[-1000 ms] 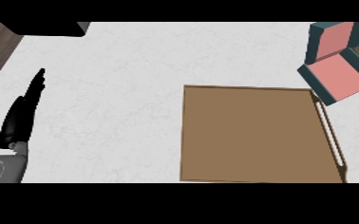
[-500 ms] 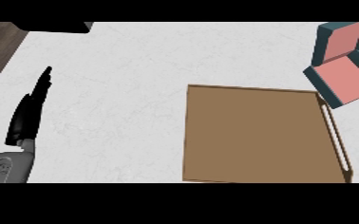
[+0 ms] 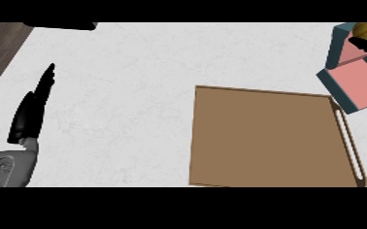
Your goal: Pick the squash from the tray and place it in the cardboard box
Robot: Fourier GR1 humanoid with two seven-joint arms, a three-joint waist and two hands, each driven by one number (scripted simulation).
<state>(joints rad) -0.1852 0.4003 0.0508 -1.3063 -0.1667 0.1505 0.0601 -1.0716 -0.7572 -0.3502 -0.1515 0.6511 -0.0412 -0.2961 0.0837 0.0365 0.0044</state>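
Observation:
The brown tray (image 3: pixel 265 140) lies flat at the lower right, its top bare, with a white handle (image 3: pixel 347 140) along its right side. The box (image 3: pixel 344 73), teal outside and pink inside, is cut off by the right edge. Above it a small olive-brown bit, probably the squash (image 3: pixel 358 29), shows at the edge. A black shape (image 3: pixel 357 41) that touches it looks like part of my right hand; most of it is out of view. My left hand (image 3: pixel 28 114) rests open at the far left, fingers straight and pointing up, holding nothing.
The white counter (image 3: pixel 143 77) spreads between my left hand and the tray. Dark wood (image 3: pixel 8 39) shows past the counter's left edge, and a black object (image 3: pixel 61 25) sits at the top left.
Everything has drifted slightly to the right in the view, so the box is cut off more by the right edge. My left hand sits a little higher and further right.

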